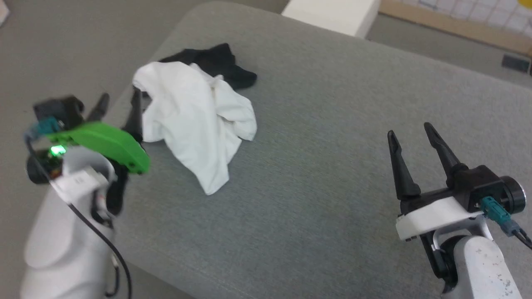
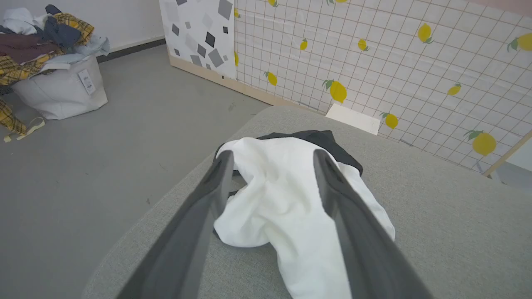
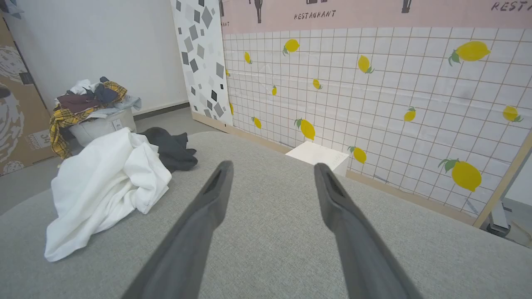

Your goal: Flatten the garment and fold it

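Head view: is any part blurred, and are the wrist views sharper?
Head view: the left gripper is blurred, the right gripper crisp. Left wrist view: near fingers soft, the garment sharp. Right wrist view: even light, faint shadows.

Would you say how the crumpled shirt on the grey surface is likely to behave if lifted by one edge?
The shirt lies in soft folds, so it will probably drape limply and unfurl. It looks thin, likely light. Pushed, it would probably bunch rather than slide.
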You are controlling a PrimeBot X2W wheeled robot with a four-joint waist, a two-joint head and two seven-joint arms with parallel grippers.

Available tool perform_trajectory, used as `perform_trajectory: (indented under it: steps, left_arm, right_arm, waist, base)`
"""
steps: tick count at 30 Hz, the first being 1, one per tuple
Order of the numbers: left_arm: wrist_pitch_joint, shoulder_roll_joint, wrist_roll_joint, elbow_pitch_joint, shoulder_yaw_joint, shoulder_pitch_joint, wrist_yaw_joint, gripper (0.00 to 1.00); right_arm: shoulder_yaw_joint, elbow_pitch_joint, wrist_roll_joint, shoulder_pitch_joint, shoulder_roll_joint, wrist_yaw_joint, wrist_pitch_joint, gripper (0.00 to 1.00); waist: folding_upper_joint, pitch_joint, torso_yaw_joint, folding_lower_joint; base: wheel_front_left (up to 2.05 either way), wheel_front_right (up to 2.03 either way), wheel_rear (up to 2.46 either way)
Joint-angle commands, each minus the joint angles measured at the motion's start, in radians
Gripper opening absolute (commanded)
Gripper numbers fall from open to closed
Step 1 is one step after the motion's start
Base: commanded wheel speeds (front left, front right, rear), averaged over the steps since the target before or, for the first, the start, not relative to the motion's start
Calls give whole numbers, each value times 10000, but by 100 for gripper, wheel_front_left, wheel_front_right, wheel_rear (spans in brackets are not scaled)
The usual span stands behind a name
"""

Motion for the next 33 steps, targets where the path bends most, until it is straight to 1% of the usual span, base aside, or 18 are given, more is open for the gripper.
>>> perform_trajectory:
  steps: [1, 5, 8, 11, 15, 21, 25, 26, 27, 28, 30, 31, 32, 33]
  left_arm:
    - [377, 258, -382, 228, 123, -550, -95, 100]
    - [1690, 836, -1222, 629, 636, -1368, -230, 100]
    - [2473, 1161, -1761, 673, 1163, -1734, 38, 100]
    - [3306, 1452, -2001, 597, 1471, -1764, 549, 100]
    - [4583, 1700, -2219, 498, 1648, -1430, 1308, 100]
    - [6395, 1619, -2338, 285, 1511, -462, 2632, 100]
    - [7377, 1507, -2576, 292, 1473, 265, 3193, 100]
    - [7562, 1512, -2601, 283, 1451, 421, 3288, 60]
    - [7726, 1582, -2560, 220, 1394, 606, 3355, 24]
    - [7746, 1652, -2494, 106, 1372, 723, 3394, 0]
    - [7270, 1915, -2229, -193, 1478, 836, 3339, 0]
    - [6724, 2122, -1942, -347, 1533, 831, 3238, 0]
    - [4381, 2614, -928, -582, 1785, 492, 3018, 0]
    - [3301, 2803, -499, -514, 1811, 293, 2847, 0]
  right_arm:
    - [18, -31, -10, -250, -26, -17, -66, 100]
    - [22, 86, 138, -589, -41, -17, -287, 100]
    - [51, 182, 224, -829, -53, -17, -443, 100]
    - [85, 382, 331, -1055, -64, -17, -639, 100]
    - [70, 629, 484, -1234, -52, -17, -879, 100]
    - [207, 1043, 653, -1437, -32, -17, -1129, 100]
    - [291, 1315, 759, -1555, -21, -17, -1252, 100]
    - [290, 1384, 773, -1554, -20, -17, -1275, 100]
    - [273, 1466, 799, -1536, -18, -17, -1303, 100]
    - [248, 1531, 820, -1510, -16, -17, -1324, 100]
    - [189, 1650, 829, -1437, -14, -17, -1361, 100]
    - [153, 1707, 835, -1378, -12, -17, -1377, 100]
    - [74, 1871, 960, -1159, -10, -17, -1412, 100]
    - [41, 1969, 1050, -1024, -10, -17, -1424, 100]
  waist:
    - [0, 1666, -1540, -1]
    - [0, 2382, -2427, -1]
    - [0, 2862, -3013, -1]
    - [0, 3188, -3527, -1]
    - [0, 3515, -3985, -1]
    - [0, 3692, -4284, -1]
    - [0, 3476, -4349, -1]
    - [0, 3355, -4344, -1]
    - [0, 3177, -4331, -1]
    - [0, 3012, -4311, -1]
    - [0, 2631, -4253, -1]
    - [0, 2399, -4209, -1]
    - [0, 1665, -4067, -1]
    - [0, 1265, -4017, -1]
  base:
    - [0, 0, 0]
    - [0, 0, 0]
    - [0, 0, 0]
    - [0, 0, 0]
    - [0, 0, 0]
    - [0, 0, 0]
    - [0, 0, 0]
    - [0, 0, 0]
    - [0, 0, 0]
    - [0, 0, 0]
    - [0, 0, 0]
    - [0, 0, 0]
    - [0, 0, 0]
    - [0, 0, 0]
